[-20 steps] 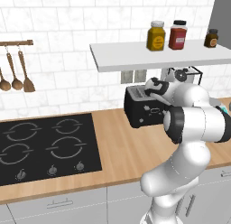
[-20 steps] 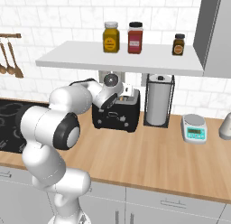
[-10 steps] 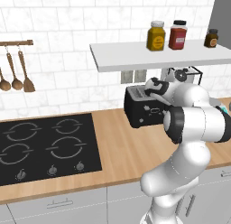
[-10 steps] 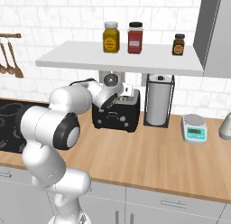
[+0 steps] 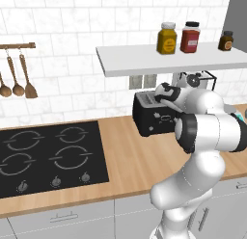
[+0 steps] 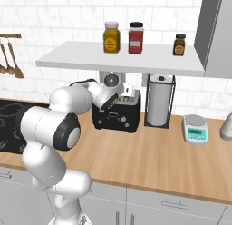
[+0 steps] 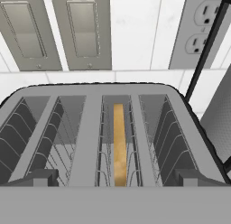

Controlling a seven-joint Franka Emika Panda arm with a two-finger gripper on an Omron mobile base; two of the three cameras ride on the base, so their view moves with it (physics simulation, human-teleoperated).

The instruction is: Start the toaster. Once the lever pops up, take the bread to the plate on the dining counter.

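The black toaster (image 5: 153, 119) (image 6: 118, 116) stands on the wood worktop against the tiled wall, under a white shelf. My gripper (image 5: 163, 92) (image 6: 121, 93) hovers right over its top and is open, nothing between the fingers. In the hand view I look down into the toaster's (image 7: 90, 128) four slots; the bread (image 7: 119, 142) stands on edge in the third slot from the left, sunk inside the wire guides. My gripper (image 7: 115, 180) straddles the slots, with one dark fingertip (image 7: 38, 178) at each side. The plate and the dining counter are out of view.
The white shelf (image 5: 169, 59) with three jars hangs low over the toaster. A paper-towel holder (image 6: 158, 101) stands close to its right, then a kitchen scale (image 6: 195, 129). The black hob (image 5: 48, 156) lies to the left. Wall switches and a socket (image 7: 200, 29) sit behind.
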